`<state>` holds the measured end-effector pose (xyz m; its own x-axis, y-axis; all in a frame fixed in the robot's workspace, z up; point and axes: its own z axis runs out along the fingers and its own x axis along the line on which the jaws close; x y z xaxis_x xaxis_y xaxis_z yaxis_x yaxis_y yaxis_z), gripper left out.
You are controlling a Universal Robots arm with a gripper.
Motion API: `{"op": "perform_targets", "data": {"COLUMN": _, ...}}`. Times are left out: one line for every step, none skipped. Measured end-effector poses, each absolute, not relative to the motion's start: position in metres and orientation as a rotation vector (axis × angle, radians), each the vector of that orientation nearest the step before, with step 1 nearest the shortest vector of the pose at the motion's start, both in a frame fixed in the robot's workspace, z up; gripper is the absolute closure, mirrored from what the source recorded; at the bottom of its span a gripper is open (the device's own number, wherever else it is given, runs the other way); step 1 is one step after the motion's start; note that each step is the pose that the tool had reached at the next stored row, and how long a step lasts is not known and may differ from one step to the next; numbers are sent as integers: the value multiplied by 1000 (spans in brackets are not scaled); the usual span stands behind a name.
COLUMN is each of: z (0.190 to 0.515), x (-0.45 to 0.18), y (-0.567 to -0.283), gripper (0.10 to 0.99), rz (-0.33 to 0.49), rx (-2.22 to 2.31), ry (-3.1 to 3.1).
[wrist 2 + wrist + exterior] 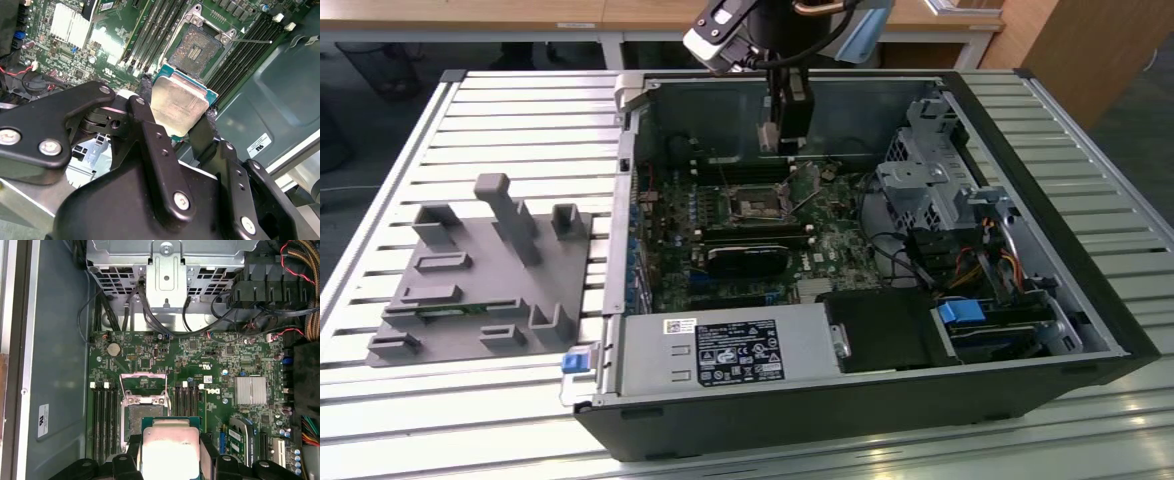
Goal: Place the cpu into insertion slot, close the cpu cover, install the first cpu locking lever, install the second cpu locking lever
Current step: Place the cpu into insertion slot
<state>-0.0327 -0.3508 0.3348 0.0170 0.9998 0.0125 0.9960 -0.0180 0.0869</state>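
Clenched between two black fingers (144, 90) of the gripper (177, 107): one flat square silver-tan cpu (181, 100). Just beyond the fingertips, one square black insertion slot (141, 419), uncovered, silver cover frame (143, 382) raised. Flanking that, long black memory slots (105, 415) on both sides.

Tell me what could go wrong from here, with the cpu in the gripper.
1. The gripper holds the cpu by two edges only; it may slip or land skewed on the slot and harm its exposed contacts.
2. The raised cover and the lever stand right by the slot; the gripper might catch them.
3. Memory slots flank the slot, so the gripper has little room.
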Motion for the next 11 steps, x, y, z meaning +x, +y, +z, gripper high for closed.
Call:
{"op": "perform_targets", "data": {"z": 334, "x": -33, "y": -351, "gripper": 545, "rz": 108, "rx": 2201, "ry": 2163}}
{"op": "perform_targets", "data": {"z": 334, "x": -33, "y": -351, "gripper": 545, "rz": 108, "rx": 2201, "ry": 2163}}
{"op": "perform_targets", "data": {"z": 334, "x": -33, "y": -351, "gripper": 545, "rz": 108, "rx": 2201, "ry": 2163}}
{"op": "perform_targets", "data": {"z": 333, "x": -33, "y": -351, "gripper": 545, "rz": 108, "rx": 2201, "ry": 2163}}
{"op": "perform_targets", "data": {"z": 333, "x": -33, "y": -351, "gripper": 545, "rz": 108, "rx": 2201, "ry": 2163}}
{"op": "perform_targets", "data": {"z": 332, "x": -33, "y": -351, "gripper": 545, "rz": 108, "rx": 2201, "ry": 2163}}
{"op": "perform_targets", "data": {"z": 332, "x": -33, "y": -351, "gripper": 545, "rz": 108, "rx": 2201, "ry": 2163}}
{"op": "perform_targets", "data": {"z": 332, "x": -33, "y": -351, "gripper": 545, "rz": 108, "rx": 2201, "ry": 2163}}
{"op": "perform_targets", "data": {"z": 331, "x": -33, "y": -351, "gripper": 545, "rz": 108, "rx": 2201, "ry": 2163}}
{"op": "perform_targets", "data": {"z": 331, "x": -33, "y": -351, "gripper": 545, "rz": 108, "rx": 2201, "ry": 2163}}
{"op": "perform_targets", "data": {"z": 330, "x": -33, "y": -351, "gripper": 545, "rz": 107, "rx": 2201, "ry": 2163}}
